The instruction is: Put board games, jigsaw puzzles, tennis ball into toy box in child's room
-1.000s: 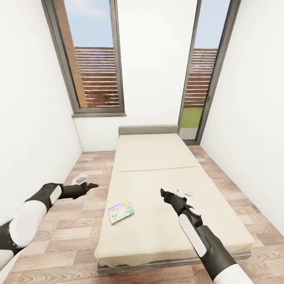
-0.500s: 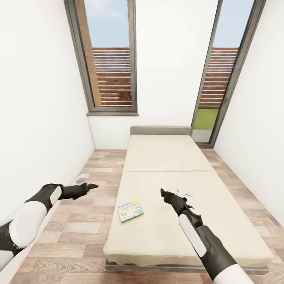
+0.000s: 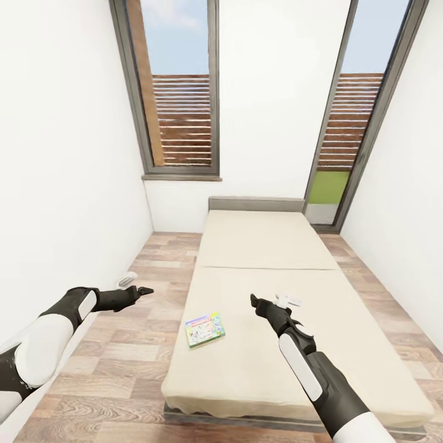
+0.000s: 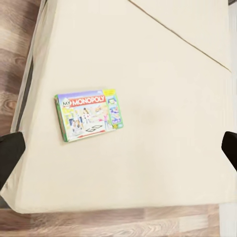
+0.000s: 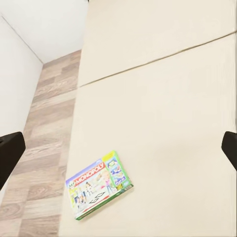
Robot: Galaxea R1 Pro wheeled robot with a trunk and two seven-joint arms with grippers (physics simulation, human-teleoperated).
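We count one board game, a Monopoly box lying flat on the one bed, ahead of and between our two grippers: the left gripper and the right gripper. Beyond both grippers we count two tall windows, one to either side of the bed's one headboard.

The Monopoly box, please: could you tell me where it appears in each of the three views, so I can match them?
Head view: the Monopoly box lies flat near the bed's left edge, toward the foot.
Left wrist view: left of centre, title readable.
Right wrist view: low and left of centre, close to the mattress edge by the floor.
Shared landmark: the mattress seam across the bed.
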